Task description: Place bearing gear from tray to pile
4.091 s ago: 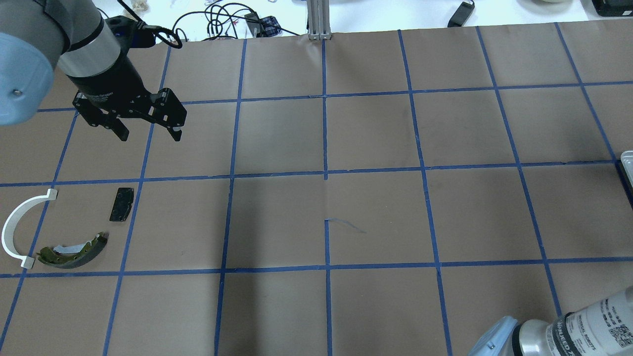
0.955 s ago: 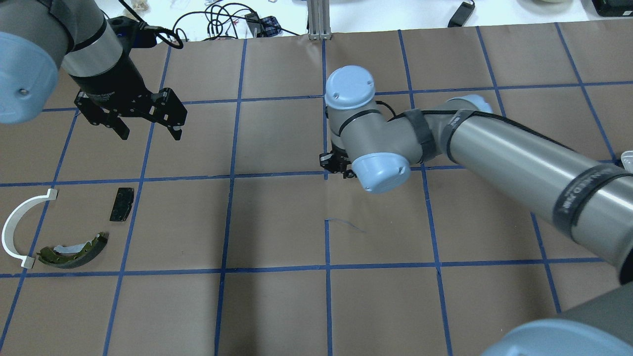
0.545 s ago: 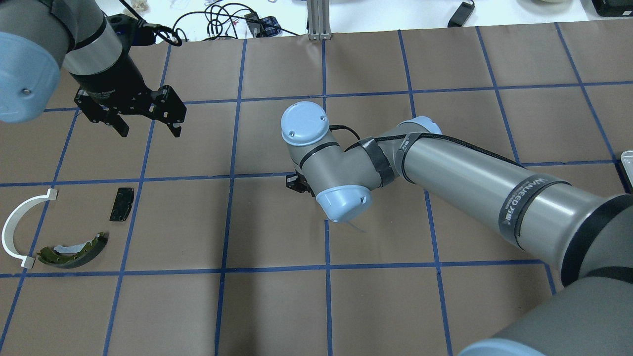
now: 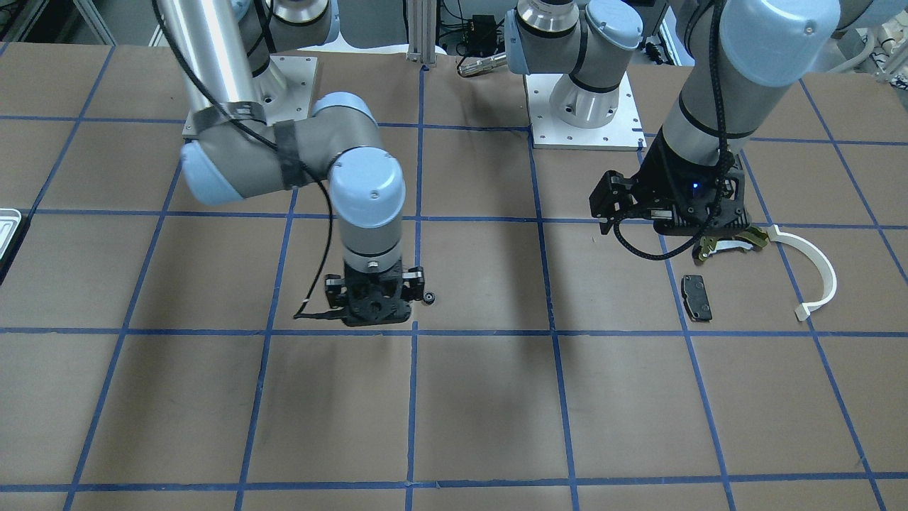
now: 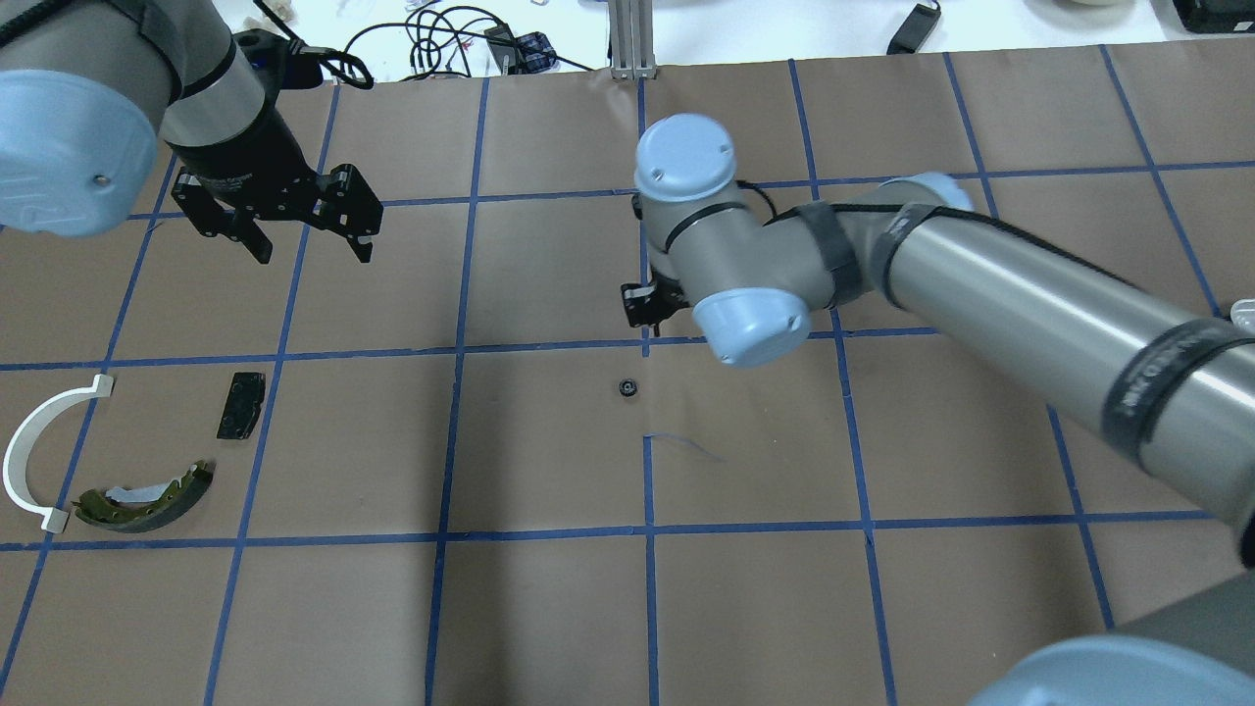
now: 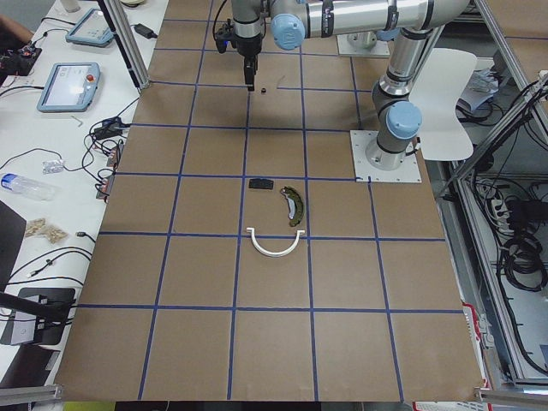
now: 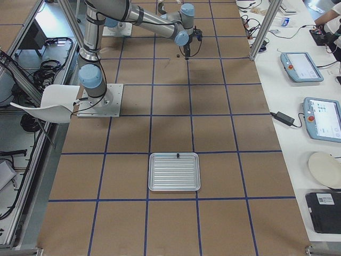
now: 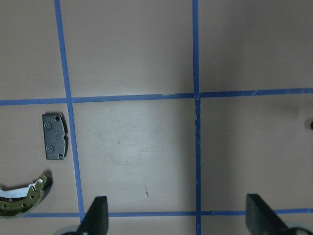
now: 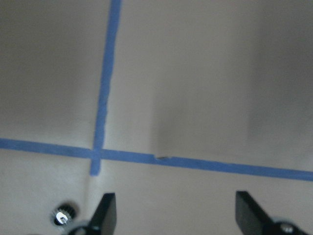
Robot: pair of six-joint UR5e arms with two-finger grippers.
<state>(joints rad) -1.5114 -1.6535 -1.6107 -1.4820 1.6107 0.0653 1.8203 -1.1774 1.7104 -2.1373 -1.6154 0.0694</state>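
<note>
The pile lies in the left half of the table, well in from every edge: a white arc strip, an olive-gold brake shoe at one of its ends, and a black pad a little apart. The left wrist view shows the round marks at the pad's corners.

The left gripper hangs above the paper on the mid-table side of the pile. Its fingers are spread wide with nothing between them.

The bearing gear lies on the brown paper about midway between the table's two ends and far from both long edges, just beside a blue tape line. From overhead it is a small dark ring. The right wrist view adds a toothed rim and a bright silvery hub, while the left wrist view catches it only as a dark speck at its right border.

The right gripper hangs close above the gear. The wrist hides its tips from overhead, but its own camera shows the fingers parted and empty, with the gear outside them, just beside one.

The tray sits toward the table's right end. It is only a sliver in the overhead view. The exterior right view shows it whole, silver-grey, with a ribbed floor and rounded corners.
</note>
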